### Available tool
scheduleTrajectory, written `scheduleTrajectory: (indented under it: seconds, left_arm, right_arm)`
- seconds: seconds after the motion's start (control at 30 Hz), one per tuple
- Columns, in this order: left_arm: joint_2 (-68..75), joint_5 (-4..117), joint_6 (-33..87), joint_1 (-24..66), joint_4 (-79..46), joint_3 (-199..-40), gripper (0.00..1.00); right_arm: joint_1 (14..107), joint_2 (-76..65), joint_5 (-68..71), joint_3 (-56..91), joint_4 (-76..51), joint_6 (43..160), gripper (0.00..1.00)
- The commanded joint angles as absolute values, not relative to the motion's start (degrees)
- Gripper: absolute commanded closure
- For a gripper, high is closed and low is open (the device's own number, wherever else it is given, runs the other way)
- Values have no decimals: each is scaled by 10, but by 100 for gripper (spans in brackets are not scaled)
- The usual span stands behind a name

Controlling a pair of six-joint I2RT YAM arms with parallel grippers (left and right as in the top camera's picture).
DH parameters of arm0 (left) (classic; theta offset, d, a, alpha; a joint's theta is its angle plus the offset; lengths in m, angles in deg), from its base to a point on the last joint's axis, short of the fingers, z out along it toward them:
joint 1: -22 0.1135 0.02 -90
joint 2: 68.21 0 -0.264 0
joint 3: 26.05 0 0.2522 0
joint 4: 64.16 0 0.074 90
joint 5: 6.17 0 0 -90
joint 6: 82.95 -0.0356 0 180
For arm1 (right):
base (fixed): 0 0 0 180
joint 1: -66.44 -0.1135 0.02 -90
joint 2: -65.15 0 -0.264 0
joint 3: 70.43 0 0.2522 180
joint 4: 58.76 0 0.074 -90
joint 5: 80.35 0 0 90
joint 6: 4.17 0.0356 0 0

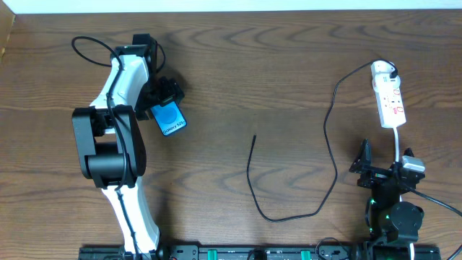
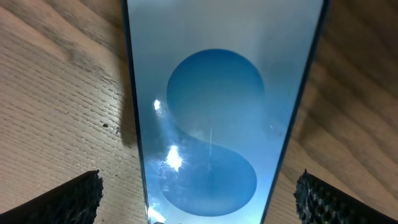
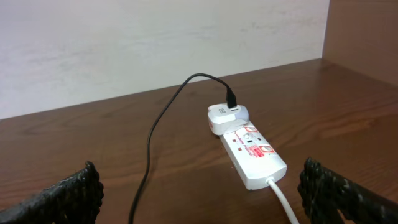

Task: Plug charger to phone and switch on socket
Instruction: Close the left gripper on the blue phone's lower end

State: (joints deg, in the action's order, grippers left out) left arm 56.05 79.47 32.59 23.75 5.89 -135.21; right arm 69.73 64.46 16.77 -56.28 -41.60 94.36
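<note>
The phone (image 1: 170, 119) lies on the wooden table with its blue screen up, its upper end hidden under my left gripper (image 1: 164, 101). In the left wrist view the phone (image 2: 217, 124) fills the middle, and my left gripper (image 2: 198, 208) stands open just above it, one finger on each side, neither touching it. The socket (image 1: 388, 97) lies at the far right, a white adapter plugged into its far end. The charger (image 1: 332, 159) runs from there in a long loop to its free tip (image 1: 254, 137) mid-table. My right gripper (image 1: 386, 162) is open, short of the socket (image 3: 252, 152).
A white cord (image 1: 399, 141) runs from the socket's near end toward my right arm. The left arm's white links (image 1: 119, 108) stretch across the left side. The table's back edge meets a pale wall (image 3: 155, 43).
</note>
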Motion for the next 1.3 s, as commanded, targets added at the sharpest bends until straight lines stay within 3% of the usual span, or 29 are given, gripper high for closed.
scheduleTrajectory:
  seconds: [0.0,1.27]
  left_arm:
    - [562,793,331,239,56,-1346,1]
    - [562,783,333,235,-10,-1292,2]
  right_arm:
    - [694,648,170,-563,-414,945,1]
    - [694,648,170,-563,-414,945,1]
